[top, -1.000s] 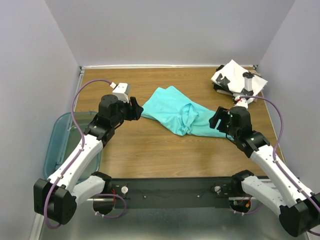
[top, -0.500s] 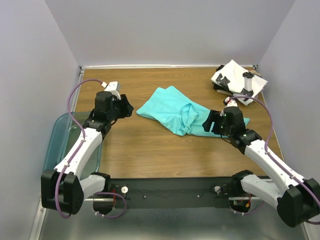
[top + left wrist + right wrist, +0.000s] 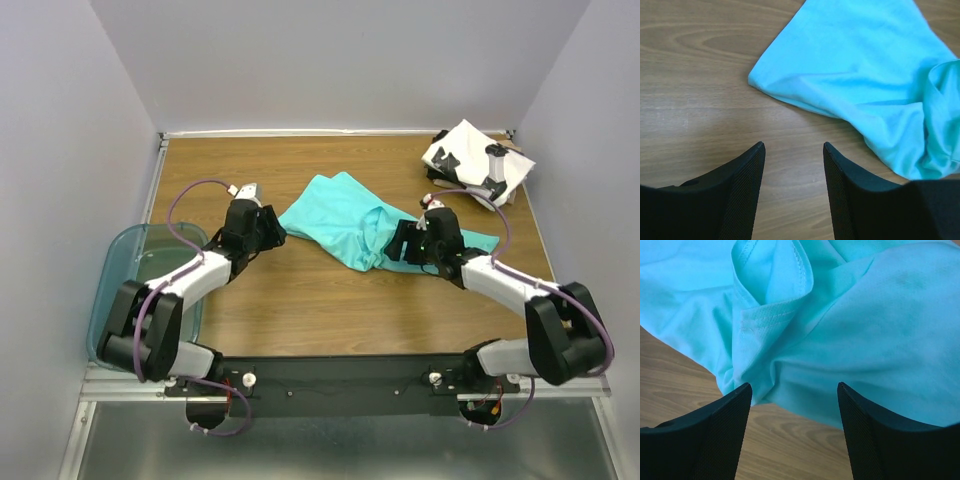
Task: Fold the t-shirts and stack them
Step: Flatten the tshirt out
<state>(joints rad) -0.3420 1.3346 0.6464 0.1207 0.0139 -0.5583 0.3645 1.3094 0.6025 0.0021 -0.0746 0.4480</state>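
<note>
Your wooden surface [image 3: 300, 300] carries the teal t-shirt [image 3: 340, 220], crumpled near its middle. The folded white printed t-shirt [image 3: 468, 152] sits at the far right corner, well apart from it. Your left jaws stand open and empty over bare wood, just beside the teal shirt's left corner. Your right jaws, also open, grip nothing and hang over its bunched right side.
</note>
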